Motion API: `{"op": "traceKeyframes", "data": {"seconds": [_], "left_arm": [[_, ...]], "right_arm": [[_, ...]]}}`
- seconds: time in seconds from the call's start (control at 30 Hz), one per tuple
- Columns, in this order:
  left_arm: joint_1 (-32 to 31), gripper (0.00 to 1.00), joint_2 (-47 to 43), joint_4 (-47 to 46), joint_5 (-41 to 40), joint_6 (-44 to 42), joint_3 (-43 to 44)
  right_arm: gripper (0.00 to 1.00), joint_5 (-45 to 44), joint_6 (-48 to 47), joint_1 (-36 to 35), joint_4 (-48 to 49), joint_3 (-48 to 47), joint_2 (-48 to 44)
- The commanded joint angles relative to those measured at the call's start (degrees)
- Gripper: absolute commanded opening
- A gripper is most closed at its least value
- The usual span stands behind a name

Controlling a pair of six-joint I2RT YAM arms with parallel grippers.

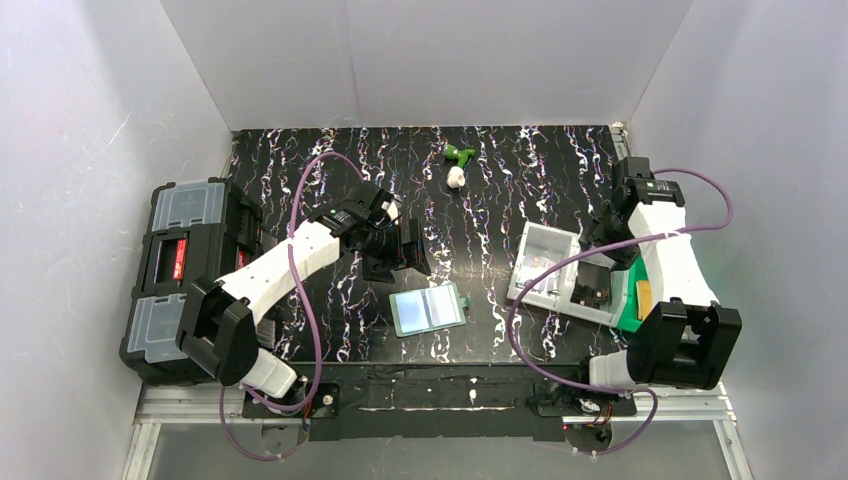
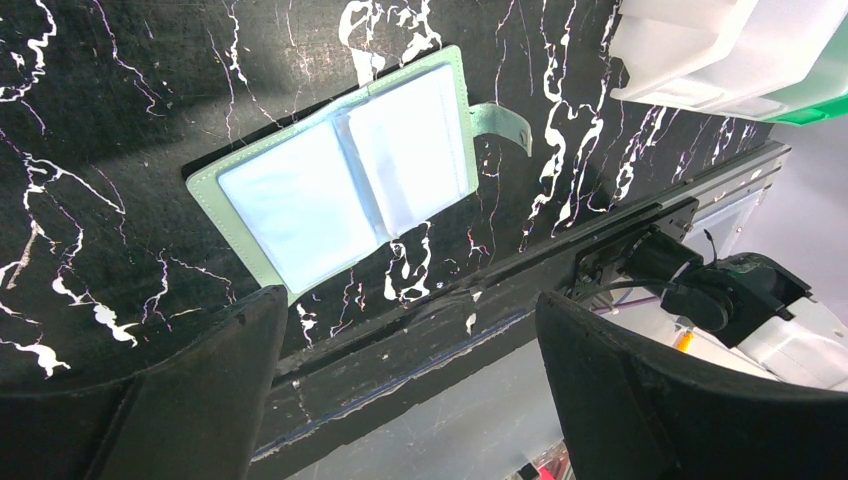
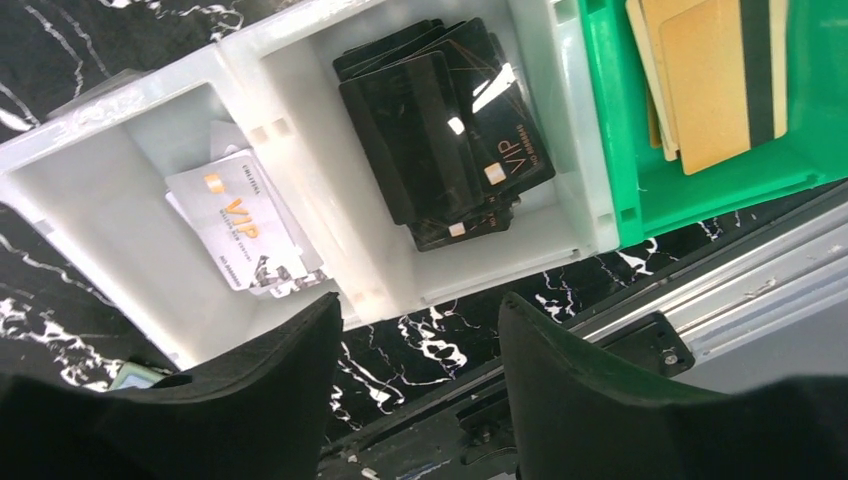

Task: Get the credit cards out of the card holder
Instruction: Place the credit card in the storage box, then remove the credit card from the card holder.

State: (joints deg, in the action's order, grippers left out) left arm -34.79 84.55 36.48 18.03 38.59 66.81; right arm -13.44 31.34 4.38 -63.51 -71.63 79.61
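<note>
Card holder (image 2: 350,180) lies spread open and flat on the table just ahead of the left gripper (image 2: 405,330), whose jaws stand wide with nothing between them; its snap tab (image 2: 505,125) sticks out on the far side from the fingers. Glare on the clear sleeves hides whether any credit cards remain inside. If one does, the soft holder is unpinned and would likely drag or fold with a pinched sleeve instead of giving up the card. A sideways pull could also slide it toward the table edge beneath the fingers. The right gripper (image 3: 418,320) hovers with its jaws apart and empty, directly over the white tray (image 3: 290,140). Coming down carelessly, a finger could catch the tray's near wall and jolt the loose stacks. One tray compartment holds a few pale grey cards (image 3: 240,225), the next a fanned pile of black cards (image 3: 440,130). Beyond the tray's right wall, the green bin (image 3: 620,130) holds gold cards (image 3: 715,80).
</note>
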Motion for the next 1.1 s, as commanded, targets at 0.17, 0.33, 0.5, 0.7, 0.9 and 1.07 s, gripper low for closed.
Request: {"op": "traceKeyframes", "data": {"seconds": [0.17,0.33,0.5,0.7,0.9,1.07], "left_arm": [[-0.2,0.94,-2.3,2.9,-2.1,-0.4,-0.3],[-0.2,0.95,-2.6,3.5,-2.8,-0.2,-0.5],[-0.2,0.95,-3.2,3.8,-4.4,0.3,-1.6],[-0.2,0.93,-4.0,3.1,-4.5,1.7,-5.3],[-0.2,0.83,-6.1,1.5,-5.1,3.8,-10.6],[-0.2,0.54,-5.6,-1.6,-4.2,5.3,-14.0]], "right_arm": [[0.88,6.7,-1.5,0.1,-1.1,-4.2,-5.3],[0.98,10.9,-2.1,0.0,-1.1,-5.8,-7.0],[0.98,12.2,-0.9,-6.8,-0.5,-7.5,-7.0],[0.98,15.1,4.5,-23.0,3.7,-7.7,-3.3],[0.92,18.5,8.4,-36.5,10.5,-5.2,2.4],[0.79,20.2,9.5,-45.6,15.1,-3.0,7.6]]}}
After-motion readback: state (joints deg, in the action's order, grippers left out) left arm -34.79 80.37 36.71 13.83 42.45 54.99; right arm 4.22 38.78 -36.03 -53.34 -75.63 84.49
